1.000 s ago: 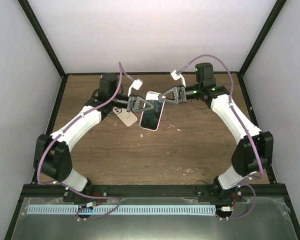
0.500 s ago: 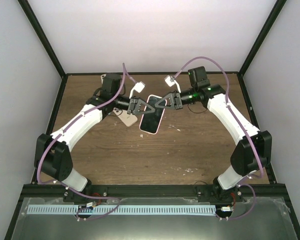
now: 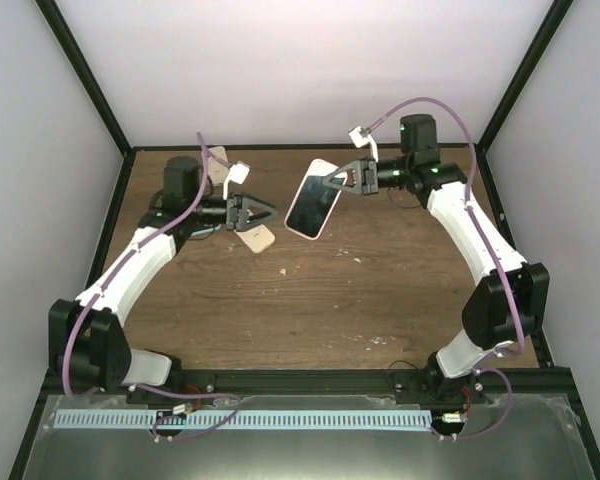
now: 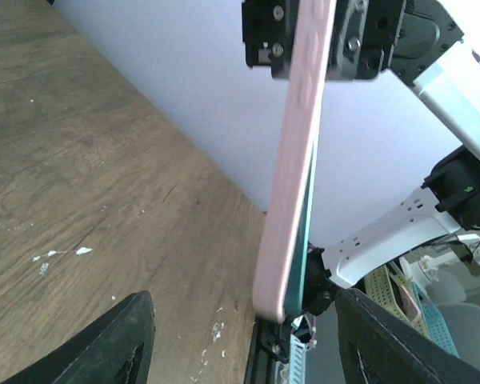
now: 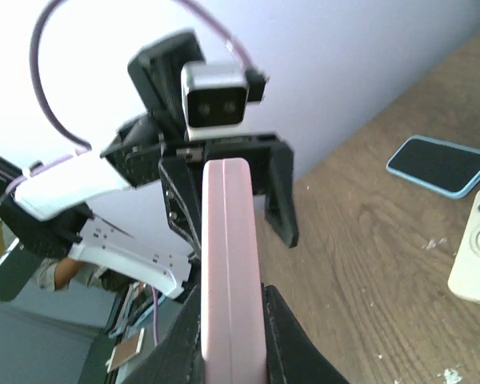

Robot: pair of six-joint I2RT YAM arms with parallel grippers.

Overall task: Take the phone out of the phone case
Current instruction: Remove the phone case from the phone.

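- Pink phone in its pink case is up in the air over the brown wooden tabletop. It is tilted, with its dark screen facing up.
- Your right tool is clenched on one end of it and pinches the front and the back.
- Your left tool is let go, with its fingers wide apart and nothing in them. It sits near the phone, above a cream phone case that lies on the tabletop.
- The phone looks flat, stiff and light enough for one tool to carry.
- Its glass looks smooth, so I think it can slip. It could crack if it falls.
- The pink case looks like a thin skin that hugs the edges. I think the case will bend and the phone will not.
- The best place to take hold, I think, is a corner of the case at the free end, away from the right tool. Peel the lip off there.
- Do not squeeze the screen hard.
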